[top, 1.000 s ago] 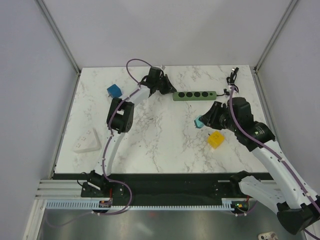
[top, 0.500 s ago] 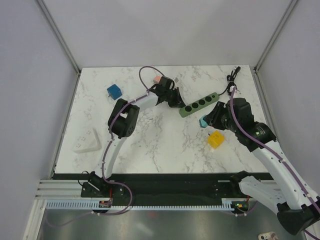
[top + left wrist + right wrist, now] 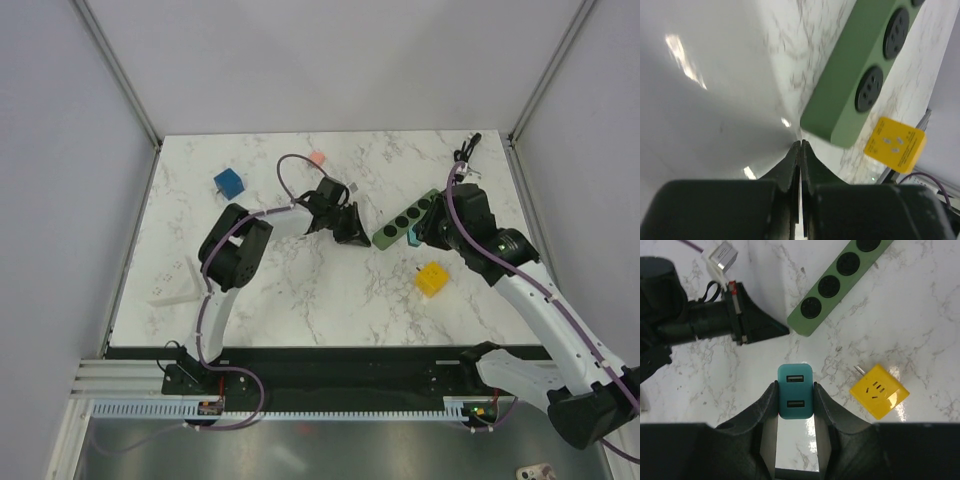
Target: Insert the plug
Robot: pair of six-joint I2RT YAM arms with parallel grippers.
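The teal plug (image 3: pixel 795 391), a small block with two USB ports on its face, sits clamped between the fingers of my right gripper (image 3: pixel 795 396). In the top view that plug (image 3: pixel 411 237) hangs just off the near side of the green power strip (image 3: pixel 405 217), which lies slanted on the marble. The strip (image 3: pixel 840 285) shows several round sockets. My left gripper (image 3: pixel 360 237) is shut and empty, its tip (image 3: pixel 800 145) at the strip's left end (image 3: pixel 860 75).
A yellow cube adapter (image 3: pixel 432 279) lies near the right gripper, close to the plug. A blue cube (image 3: pixel 229 182) and a pink piece (image 3: pixel 316 158) sit at the back left, a white adapter (image 3: pixel 178 283) at the left edge, a black cable (image 3: pixel 465 155) at the back right.
The left gripper swept toward the near side and right, swinging the strip's left end from level to slanted. The right gripper carried the plug up closer to the strip.
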